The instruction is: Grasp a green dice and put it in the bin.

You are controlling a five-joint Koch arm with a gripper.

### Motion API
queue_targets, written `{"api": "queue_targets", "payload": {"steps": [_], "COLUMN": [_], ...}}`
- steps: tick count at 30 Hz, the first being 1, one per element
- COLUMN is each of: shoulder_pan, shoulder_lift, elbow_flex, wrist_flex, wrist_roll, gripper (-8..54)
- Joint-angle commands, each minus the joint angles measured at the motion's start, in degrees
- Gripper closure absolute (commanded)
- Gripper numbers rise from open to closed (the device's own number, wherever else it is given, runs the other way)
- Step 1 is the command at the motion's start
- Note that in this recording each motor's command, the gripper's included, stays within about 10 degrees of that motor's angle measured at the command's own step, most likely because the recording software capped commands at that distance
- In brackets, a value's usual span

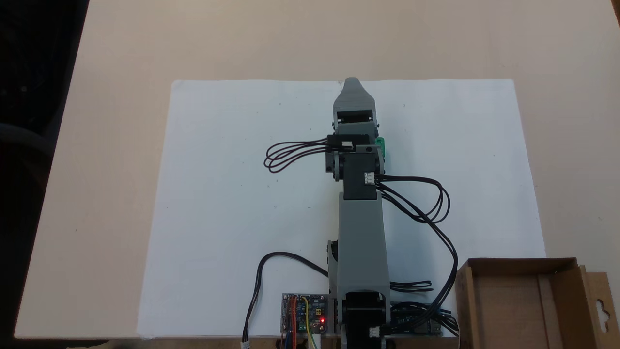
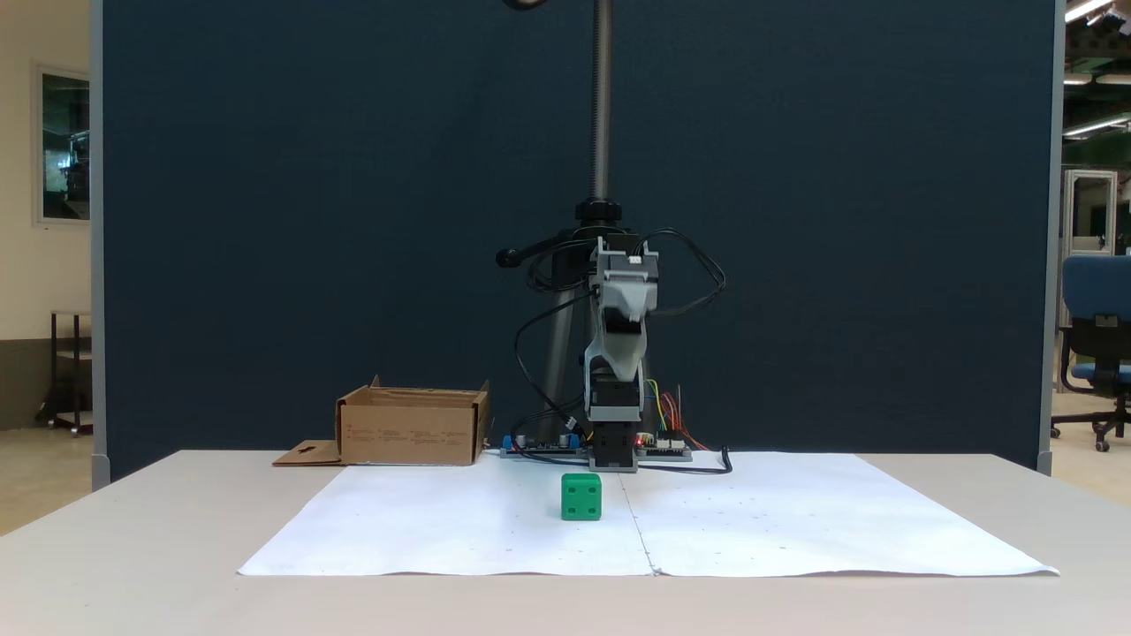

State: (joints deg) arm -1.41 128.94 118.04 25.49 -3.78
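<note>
The green dice [image 2: 580, 496] stands on the white paper in front of the arm, with dark pips on the face toward the camera. From above only a green sliver of the dice [image 1: 381, 146] shows, beside the arm's wrist, which covers the rest. My gripper [image 1: 352, 83] reaches out slanting down, well above the table and past the dice. In a fixed view from the front, the gripper [image 2: 626, 305] points down and toward the camera, high over the dice. Only one pointed tip shows, so its state is unclear. The bin [image 1: 520, 264], an open brown cardboard box [image 2: 411, 433], sits beside the arm's base.
White paper [image 1: 232, 203] covers the middle of the beige table [image 1: 111, 145]. Black cables [image 1: 438, 203] loop out on both sides of the arm. A circuit board [image 1: 305, 312] lies at the base. The bin's keyhole flap [image 1: 600, 305] lies flat. A stand pole [image 2: 602, 97] rises behind the arm.
</note>
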Motion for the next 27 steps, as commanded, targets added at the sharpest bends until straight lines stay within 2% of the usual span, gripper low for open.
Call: {"api": "queue_targets", "payload": {"steps": [1, 9, 20, 27], "shoulder_pan": [-0.70, 1.05, 7.21, 8.44], "shoulder_lift": [0.97, -11.34, -24.61, -29.27], "elbow_flex": [-3.78, -10.20, -20.57, -23.55], "wrist_flex": [9.03, 33.05, 33.31, 31.73], "wrist_roll": [0.97, 0.88, 0.53, 0.18], "gripper": [1.8, 1.8, 1.7, 1.6]}}
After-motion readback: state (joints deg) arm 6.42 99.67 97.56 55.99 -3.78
